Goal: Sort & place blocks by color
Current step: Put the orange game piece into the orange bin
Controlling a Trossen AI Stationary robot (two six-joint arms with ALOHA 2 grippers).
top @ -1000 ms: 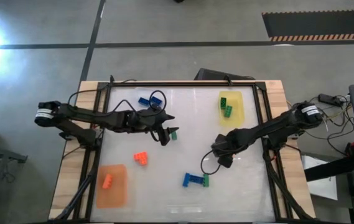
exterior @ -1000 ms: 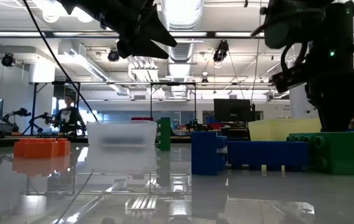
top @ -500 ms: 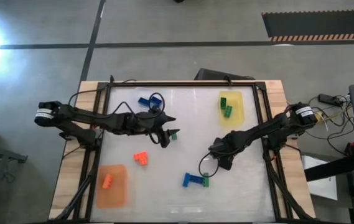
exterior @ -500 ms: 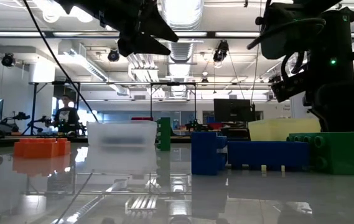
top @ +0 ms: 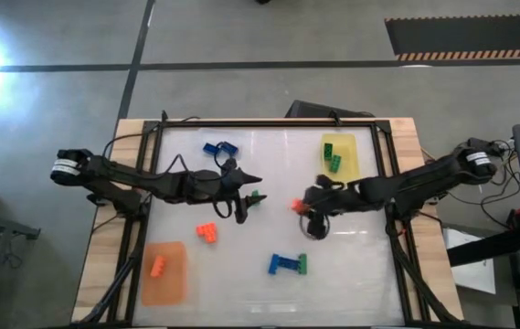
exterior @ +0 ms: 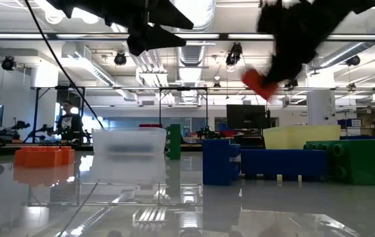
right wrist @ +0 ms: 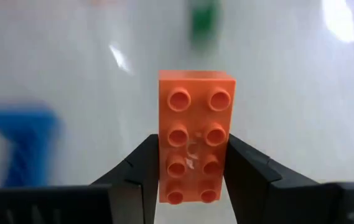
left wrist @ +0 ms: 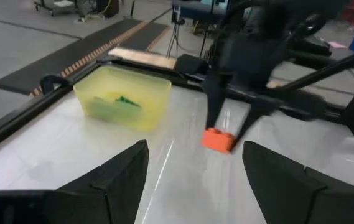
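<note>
My right gripper (top: 303, 206) hangs over the table's middle, shut on an orange brick (right wrist: 194, 134), which also shows high above the table top in the low view (exterior: 256, 83). My left gripper (top: 247, 196) is open and hovers above a green brick (top: 256, 195) that stands on the table (exterior: 174, 141). Its fingers are empty in the left wrist view (left wrist: 192, 186). An orange pair (top: 207, 232) and a joined blue-and-green group (top: 287, 265) lie on the table. My right gripper pinches the orange brick's two long sides (right wrist: 164, 163) between its two fingers (right wrist: 138, 174), at one end of the brick. The fingers slant down toward the table's left and lie along the brick. The brick juts out past the fingertips, tilted and lifted clear.
A yellow bin (top: 351, 164) at the far right holds green bricks. An orange mat (top: 173, 285) at the near left carries one orange brick (top: 159, 266). Blue bricks (top: 218, 148) lie at the far left. A black frame (top: 269, 123) rims the table.
My right gripper has risen from near the table top and gone toward the table's left and far edges. It now carries the orange brick, lifted clear and tilted.
</note>
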